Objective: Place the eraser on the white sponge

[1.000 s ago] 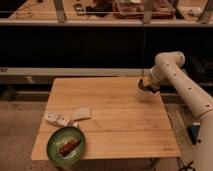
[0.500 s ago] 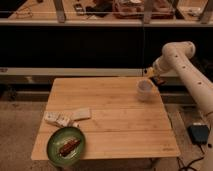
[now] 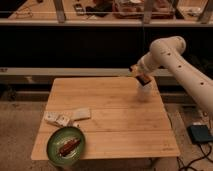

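A small pile of white packets lies on the wooden table (image 3: 120, 130), well to the left of the gripper (image 3: 142, 78) and nearer the front edge. White sponge (image 3: 82, 113) sits just beside the packets, on the side toward the gripper. The gripper hangs directly over a white cup (image 3: 144, 92), right at its rim; whether it is wide, narrow or holding something I cannot tell. A green plate (image 3: 54, 148) with a brown item lies far left of it, at the front corner.
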`<act>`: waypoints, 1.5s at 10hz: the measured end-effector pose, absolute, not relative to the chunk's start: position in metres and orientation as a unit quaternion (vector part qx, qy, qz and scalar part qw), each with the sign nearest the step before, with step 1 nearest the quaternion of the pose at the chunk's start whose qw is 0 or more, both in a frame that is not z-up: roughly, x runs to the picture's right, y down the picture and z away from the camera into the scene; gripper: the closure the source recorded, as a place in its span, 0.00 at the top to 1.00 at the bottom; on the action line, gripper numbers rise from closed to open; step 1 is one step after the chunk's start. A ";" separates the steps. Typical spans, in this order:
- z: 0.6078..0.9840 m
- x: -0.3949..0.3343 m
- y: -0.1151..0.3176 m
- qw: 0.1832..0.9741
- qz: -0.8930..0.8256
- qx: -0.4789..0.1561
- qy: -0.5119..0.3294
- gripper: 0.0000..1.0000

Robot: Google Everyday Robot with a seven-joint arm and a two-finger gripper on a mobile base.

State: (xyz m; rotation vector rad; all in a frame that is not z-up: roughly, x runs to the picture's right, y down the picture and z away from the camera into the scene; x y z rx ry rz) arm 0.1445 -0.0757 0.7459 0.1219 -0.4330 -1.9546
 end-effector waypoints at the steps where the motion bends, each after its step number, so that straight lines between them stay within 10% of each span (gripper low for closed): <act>1: 0.725 0.097 -0.058 0.514 -0.826 0.077 -0.216 0.05; 15: 0.689 -0.074 -0.002 0.398 -0.841 0.189 -0.314 0.05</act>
